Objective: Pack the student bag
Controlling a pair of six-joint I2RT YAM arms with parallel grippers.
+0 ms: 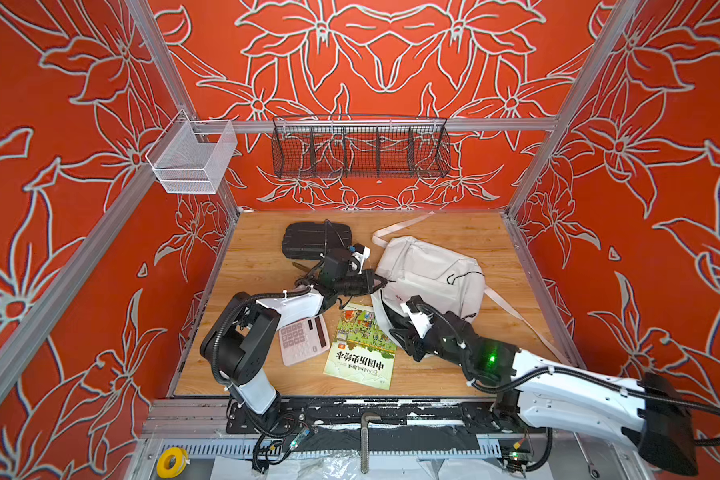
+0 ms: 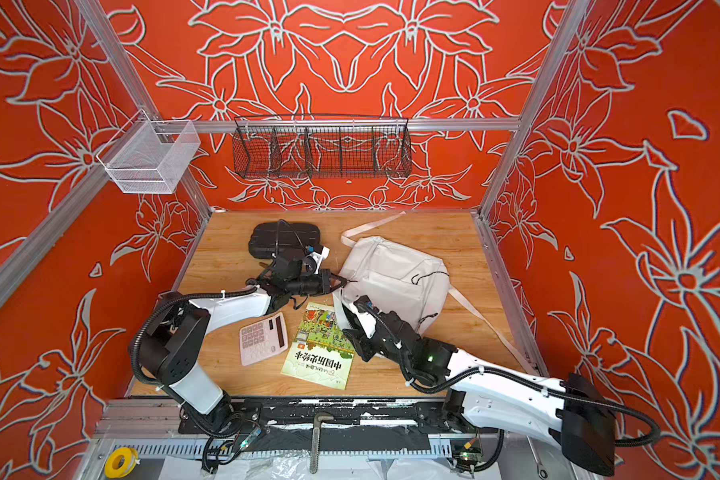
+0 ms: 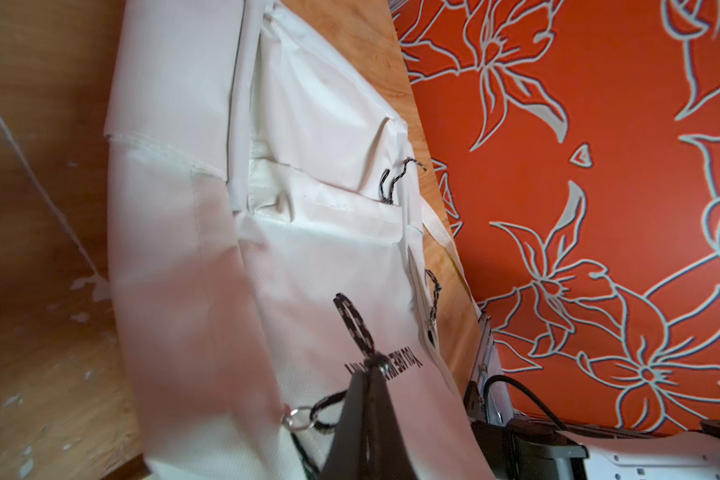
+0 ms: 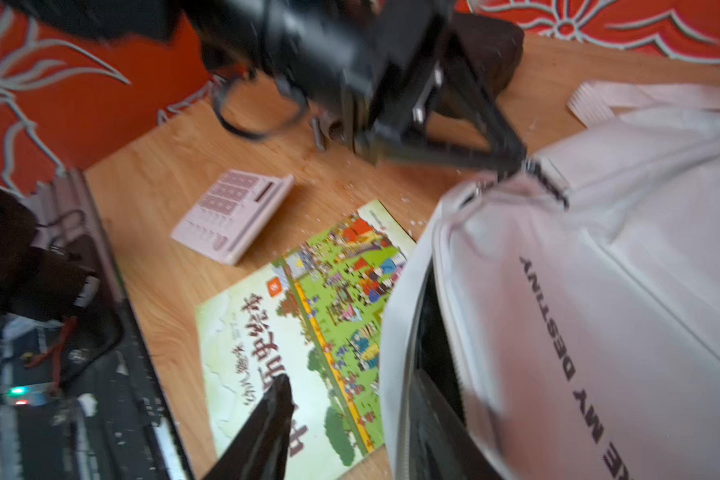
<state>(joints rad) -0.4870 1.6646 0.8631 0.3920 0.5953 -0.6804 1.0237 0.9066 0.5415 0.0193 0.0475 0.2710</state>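
White fabric student bag [image 1: 429,270] [image 2: 395,270] lies right of centre on the wooden table [image 1: 445,376] in both top views, with a book [image 1: 360,349] and calculator [image 1: 304,338] at its lower left. Left wrist view: left gripper [image 3: 371,365] at bottom centre, jaws pressed together on a black zipper cord [image 3: 352,320]. Right wrist view: right gripper [image 4: 350,384] at the bottom, jaws spread — one finger [image 4: 275,401] over the book, one in the bag's open mouth. Likely risk — a pull drags the unanchored bag, or the cord slips free.
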